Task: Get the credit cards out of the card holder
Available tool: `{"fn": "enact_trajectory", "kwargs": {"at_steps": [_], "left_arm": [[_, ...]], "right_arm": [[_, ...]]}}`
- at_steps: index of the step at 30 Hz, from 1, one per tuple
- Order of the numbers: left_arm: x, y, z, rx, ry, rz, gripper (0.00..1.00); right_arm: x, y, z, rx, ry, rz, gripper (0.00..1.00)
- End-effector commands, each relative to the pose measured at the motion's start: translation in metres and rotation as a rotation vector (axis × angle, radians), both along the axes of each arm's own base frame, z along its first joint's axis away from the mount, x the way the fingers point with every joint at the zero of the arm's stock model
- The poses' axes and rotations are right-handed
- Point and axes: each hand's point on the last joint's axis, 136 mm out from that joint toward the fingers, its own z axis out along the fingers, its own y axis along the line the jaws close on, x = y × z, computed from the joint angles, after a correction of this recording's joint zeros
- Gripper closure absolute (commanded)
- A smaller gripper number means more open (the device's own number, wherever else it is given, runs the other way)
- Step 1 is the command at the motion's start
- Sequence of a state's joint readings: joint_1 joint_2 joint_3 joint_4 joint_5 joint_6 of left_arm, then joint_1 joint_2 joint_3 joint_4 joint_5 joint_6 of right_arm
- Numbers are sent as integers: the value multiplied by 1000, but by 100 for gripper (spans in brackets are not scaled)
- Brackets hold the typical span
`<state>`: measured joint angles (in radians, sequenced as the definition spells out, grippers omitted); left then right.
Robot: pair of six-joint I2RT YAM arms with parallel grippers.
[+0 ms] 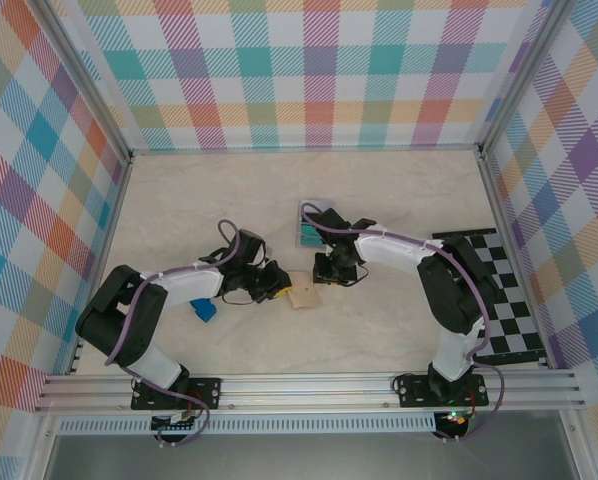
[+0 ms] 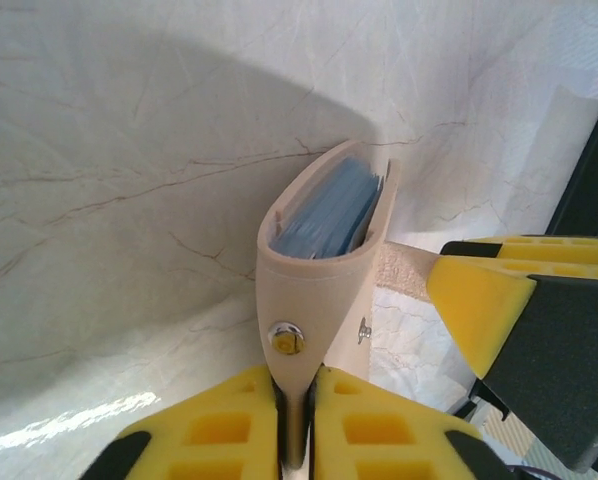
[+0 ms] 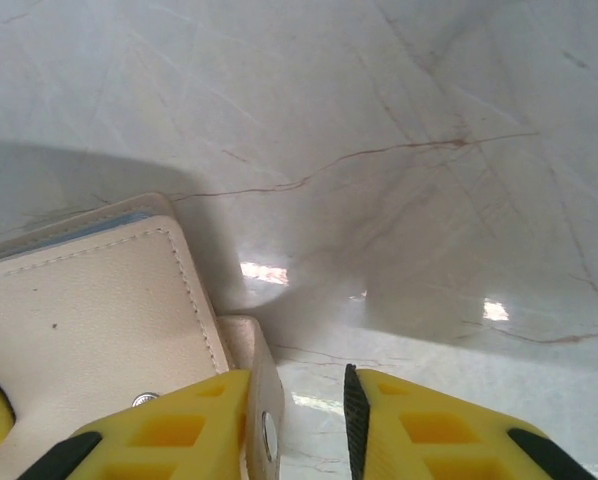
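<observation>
The tan card holder [image 1: 304, 296] lies between the two arms at the table's middle. My left gripper [image 2: 297, 385] is shut on its snap flap [image 2: 301, 330]. The card holder [image 2: 319, 260] gapes open beyond the fingers and shows blue-grey layers [image 2: 324, 215] inside; I cannot tell whether these are cards or lining. My right gripper [image 3: 299, 400] is open at the holder's other snap tab [image 3: 262, 395], which rests against the left finger with a gap to the right finger. A clear plastic box with teal things inside lies on the table behind the right gripper [image 1: 331, 272].
A small bright-blue block [image 1: 203, 310] sits by the left arm. A black-and-white checkered mat [image 1: 504, 290] covers the table's right side. Plaid walls close the table on three sides. The right gripper's yellow finger [image 2: 484, 300] stands close beside the holder.
</observation>
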<state>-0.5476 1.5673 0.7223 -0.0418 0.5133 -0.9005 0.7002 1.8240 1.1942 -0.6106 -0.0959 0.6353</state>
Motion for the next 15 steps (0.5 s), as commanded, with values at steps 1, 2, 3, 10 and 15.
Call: {"fn": "enact_trajectory", "kwargs": {"at_steps": [1, 2, 3, 10, 15], "left_arm": [[-4, 9, 6, 79, -7, -25, 74], [-4, 11, 7, 94, -5, -26, 69], [-3, 12, 9, 107, -10, -29, 65], [0, 35, 12, 261, -12, -8, 33], [12, 62, 32, 408, -101, 34, 9]], "right_arm": [[-4, 9, 6, 55, 1, 29, 73], [-4, 10, 6, 58, 2, 33, 76], [-4, 11, 6, 61, 2, 38, 78], [-4, 12, 12, 66, -7, 55, 93], [1, 13, 37, 79, -97, 93, 93]]}}
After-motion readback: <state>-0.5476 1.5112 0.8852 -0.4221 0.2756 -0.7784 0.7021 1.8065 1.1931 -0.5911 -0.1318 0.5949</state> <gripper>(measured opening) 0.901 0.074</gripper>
